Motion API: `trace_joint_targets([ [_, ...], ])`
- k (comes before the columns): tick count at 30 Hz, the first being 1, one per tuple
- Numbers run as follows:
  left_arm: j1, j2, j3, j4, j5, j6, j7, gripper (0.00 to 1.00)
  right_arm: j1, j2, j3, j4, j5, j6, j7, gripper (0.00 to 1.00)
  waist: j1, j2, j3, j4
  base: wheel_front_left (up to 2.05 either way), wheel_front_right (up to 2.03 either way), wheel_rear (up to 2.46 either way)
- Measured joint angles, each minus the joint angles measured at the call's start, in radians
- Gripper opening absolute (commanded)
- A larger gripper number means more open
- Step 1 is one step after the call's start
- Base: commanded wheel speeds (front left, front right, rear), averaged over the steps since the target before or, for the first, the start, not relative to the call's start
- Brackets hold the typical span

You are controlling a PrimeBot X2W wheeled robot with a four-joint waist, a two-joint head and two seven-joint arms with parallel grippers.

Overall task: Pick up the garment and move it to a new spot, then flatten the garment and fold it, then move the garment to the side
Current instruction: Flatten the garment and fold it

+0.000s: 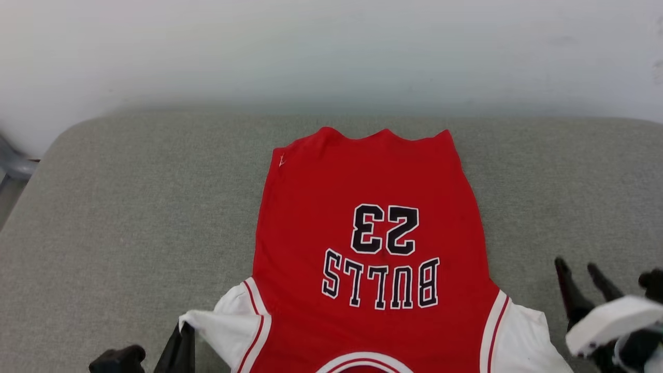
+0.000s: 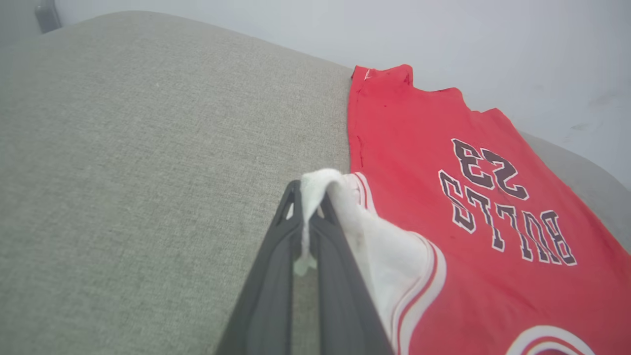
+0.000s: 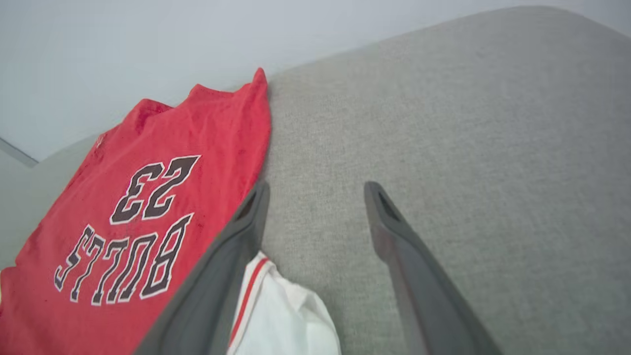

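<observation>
My left gripper is clamped tight on the edge of a white sleeve of the red Bulls jersey. The cloth is pinched between my two dark fingers and bunches up over their tips. From that grip the jersey spreads away ahead and to the right of the left gripper. It lies flat on the grey fabric cushion, print upward, with the number 23 and the lettering upside down to me. Its hem is at the far end, towards the pale wall.

My right gripper stands wide open and holds nothing; bare cushion shows between its fingers. The other white sleeve lies just beside and below its left-hand finger, and I cannot tell whether they touch. The red body of the jersey stretches further to that gripper's left.
</observation>
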Motion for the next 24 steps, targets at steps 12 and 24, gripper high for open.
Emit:
trace_joint_targets([
  [12, -0.186, -0.047, -0.063, -0.044, 0.051, -0.037, -0.045, 0.0, -0.648, -0.131, 0.102, 0.315, 0.055, 0.0, 0.272, 1.0, 0.0004, 0.0, 0.189, 0.097, 0.0, 0.0, 0.0],
  [24, -0.343, -0.108, -0.113, -0.043, 0.086, -0.093, -0.063, 0.0, -1.058, -0.227, 0.225, 0.565, -0.035, 0.0, 0.588, 1.0, 0.0004, 0.0, 0.381, 0.23, 0.0, 0.0, 0.0],
])
